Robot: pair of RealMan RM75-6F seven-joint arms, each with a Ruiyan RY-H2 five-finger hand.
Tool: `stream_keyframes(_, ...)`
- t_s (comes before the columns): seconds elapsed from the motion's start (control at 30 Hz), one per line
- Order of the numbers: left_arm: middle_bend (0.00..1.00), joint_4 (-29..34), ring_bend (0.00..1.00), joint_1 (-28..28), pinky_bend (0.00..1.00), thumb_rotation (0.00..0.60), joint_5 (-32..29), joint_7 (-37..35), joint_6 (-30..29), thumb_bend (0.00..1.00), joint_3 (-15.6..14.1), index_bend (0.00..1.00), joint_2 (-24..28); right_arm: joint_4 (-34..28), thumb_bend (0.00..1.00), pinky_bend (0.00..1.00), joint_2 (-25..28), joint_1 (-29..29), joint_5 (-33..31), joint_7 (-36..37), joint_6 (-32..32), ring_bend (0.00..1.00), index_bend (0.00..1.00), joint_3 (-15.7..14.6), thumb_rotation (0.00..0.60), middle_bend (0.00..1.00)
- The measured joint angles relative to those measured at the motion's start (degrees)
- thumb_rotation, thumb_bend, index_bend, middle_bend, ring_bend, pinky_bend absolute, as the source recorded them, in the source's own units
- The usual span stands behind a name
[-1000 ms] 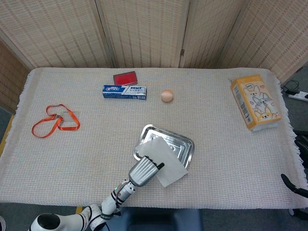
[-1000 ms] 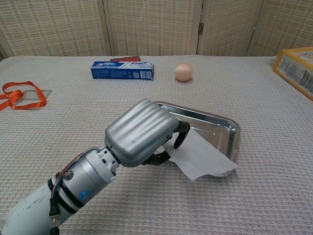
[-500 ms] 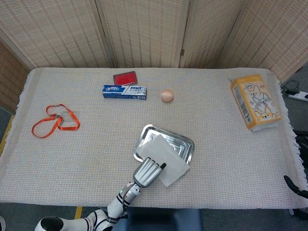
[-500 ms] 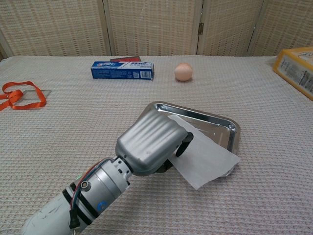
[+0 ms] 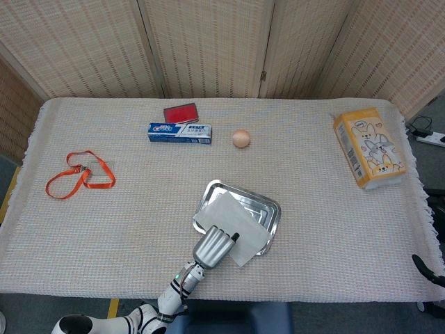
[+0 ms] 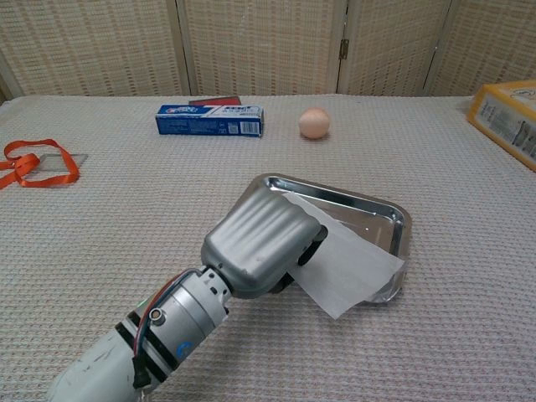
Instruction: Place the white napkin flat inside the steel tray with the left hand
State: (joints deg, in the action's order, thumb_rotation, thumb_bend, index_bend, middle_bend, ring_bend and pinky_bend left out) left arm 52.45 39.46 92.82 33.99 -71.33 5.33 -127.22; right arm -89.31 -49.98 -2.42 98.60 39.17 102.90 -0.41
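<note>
Fingers [image 6: 311,243] of the left hand [image 6: 261,243] curl down over the near-left edge of the white napkin [image 6: 347,266], and the dark fingertip showing past the knuckles presses on the sheet, so the hand holds the napkin; the thumb side is hidden under the silver back of the hand. That back faces up and tilts toward the steel tray [image 6: 392,216], with the forearm running down and left from it to the bottom of the chest view. From the head view the left hand [image 5: 212,245] sits at the tray's [image 5: 272,209] near-left corner, wrist pointing back toward the robot.

Most of the napkin [image 5: 236,221] lies across the tray's floor, but its near corner hangs over the tray's front rim onto the woven tablecloth [image 5: 139,223], slightly lifted rather than flat.

Beyond the tray lie an egg [image 5: 240,138], a toothpaste box [image 5: 179,132] and a red case [image 5: 181,112]. Far left of the tray is an orange strap [image 5: 78,175]; far right, a yellow tissue pack [image 5: 369,147].

At the tablecloth's right edge, well away from the tray, only a dark tip of the right hand [image 5: 428,268] shows, too little to tell how its fingers lie.
</note>
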Motion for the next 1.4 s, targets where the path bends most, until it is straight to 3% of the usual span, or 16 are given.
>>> stream_keyframes(0.33,1.00,-5.5,1.00,1.9,1.00,0.600,-0.5,-2.1,0.1,0.89,2.0,0.67,-1.7,-0.1,0.38,0.00,-0.1,0.3,-0.3,-0.2,-0.7,0.00,0.00,0.1,0.600,0.00)
stream_keyframes(0.5,1.00,-6.8,1.00,2.4,1.00,0.600,-0.4,-2.7,0.0,0.86,1.9,0.48,-2.7,0.1,0.38,0.00,0.0,0.2,-0.4,0.4,-0.5,0.00,0.00,0.2,0.600,0.00)
stream_keyframes(0.67,1.00,-6.6,1.00,3.1,1.00,0.600,-0.5,-2.3,-0.1,0.72,1.9,0.26,-2.8,0.3,0.38,0.00,0.1,0.1,-0.5,0.8,-0.2,0.00,0.00,0.2,0.600,0.00)
stream_keyframes(0.77,1.00,-6.3,1.00,3.5,1.00,0.600,-0.7,-1.4,0.0,0.67,1.9,0.19,-2.8,0.5,0.38,0.00,0.1,0.0,-0.6,1.2,-0.1,0.00,0.00,0.2,0.600,0.00)
stream_keyframes(1.17,1.00,-4.9,1.00,4.0,1.00,0.600,-1.0,0.3,-0.5,0.63,2.0,0.15,-2.4,0.5,0.38,0.00,0.1,-0.1,-0.3,0.8,0.1,0.00,0.00,0.2,0.600,0.00)
stream_keyframes(1.4,1.00,-0.6,1.00,3.6,1.00,0.600,-1.4,3.3,0.1,0.34,2.0,0.10,-0.6,0.4,0.38,0.00,-0.1,0.0,-0.1,0.4,0.0,0.00,0.00,0.2,0.600,0.00)
